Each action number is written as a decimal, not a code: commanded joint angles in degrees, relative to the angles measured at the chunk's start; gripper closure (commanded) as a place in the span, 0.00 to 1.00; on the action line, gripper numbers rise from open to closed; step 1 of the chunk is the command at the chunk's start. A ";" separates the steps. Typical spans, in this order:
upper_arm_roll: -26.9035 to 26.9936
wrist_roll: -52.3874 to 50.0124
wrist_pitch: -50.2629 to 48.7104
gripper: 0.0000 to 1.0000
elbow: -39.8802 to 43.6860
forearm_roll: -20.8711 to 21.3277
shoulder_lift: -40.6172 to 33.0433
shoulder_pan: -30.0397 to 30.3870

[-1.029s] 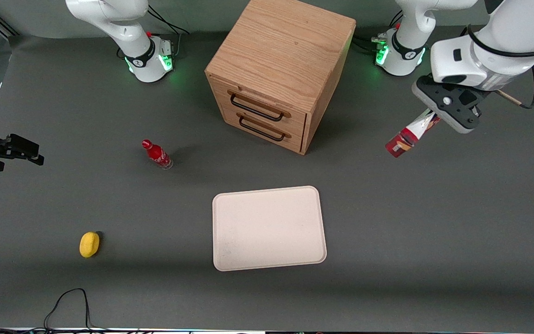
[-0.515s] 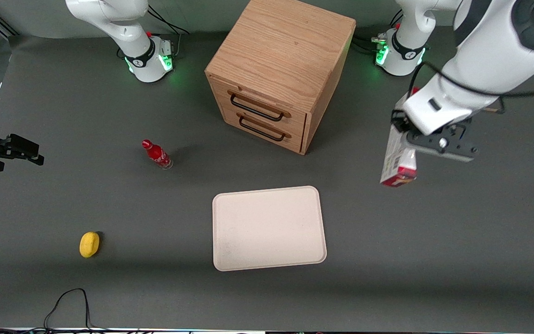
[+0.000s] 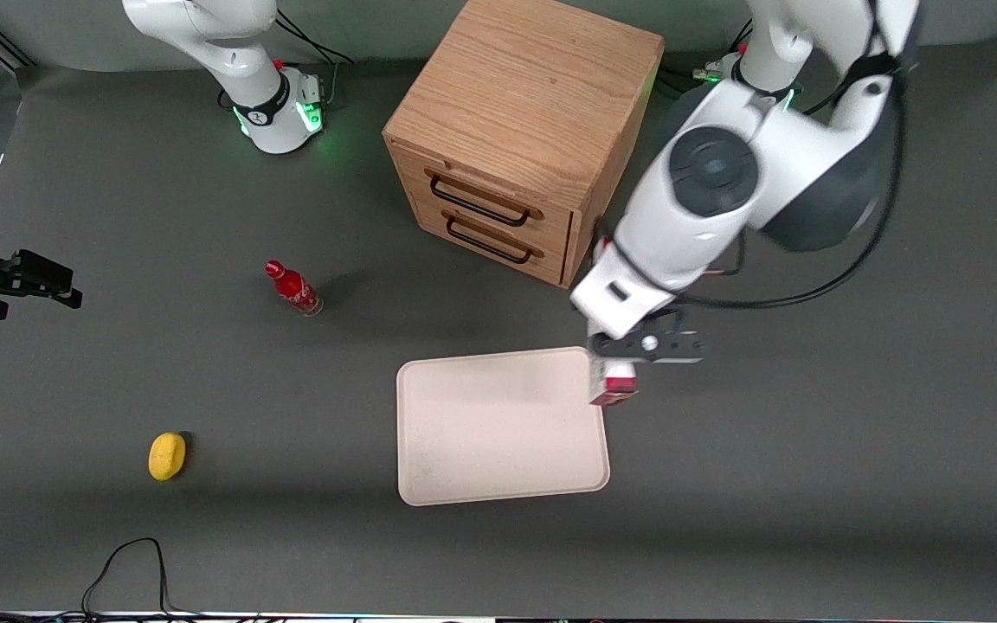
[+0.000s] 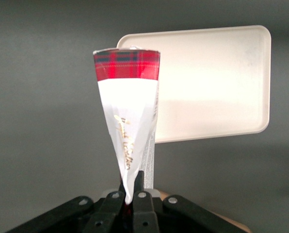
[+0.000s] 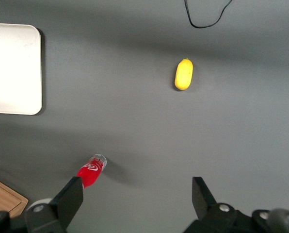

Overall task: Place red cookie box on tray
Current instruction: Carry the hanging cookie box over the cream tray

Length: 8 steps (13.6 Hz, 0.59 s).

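Pincer (image 3: 618, 368) carried red cookie box (image 3: 613, 387) to tray (image 3: 498, 428)

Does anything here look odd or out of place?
Only the red cookie box: it hangs roughly level in the air, pinched in the tool over the tray edge nearest the working arm. Nothing looks spilled or broken.

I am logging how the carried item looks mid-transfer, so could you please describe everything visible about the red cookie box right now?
The red cookie box is a slim carton, seemingly cardboard, with a red tartan band at one end and a white face bearing gold script. It hangs in the air, pinched around its middle by the left arm's end effector, its long axis roughly level. In the front view it hangs at the edge of the tray on the working arm's side, not resting on it.
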 commanded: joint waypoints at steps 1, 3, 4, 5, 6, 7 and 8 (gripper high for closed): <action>0.82 -2.49 4.63 1.00 7.74 4.23 10.03 -1.91; 1.08 -2.58 8.59 1.00 7.74 5.20 14.16 -1.83; 1.78 -3.28 11.22 1.00 7.65 5.12 16.53 -1.65; 1.96 -4.85 12.82 1.00 7.56 4.95 17.86 -1.48; 2.05 -5.39 13.96 1.00 7.48 5.03 19.27 -1.47; 2.13 -5.74 14.76 1.00 7.21 5.03 20.32 -1.47; 2.31 -6.62 16.51 1.00 5.73 5.12 20.60 -1.39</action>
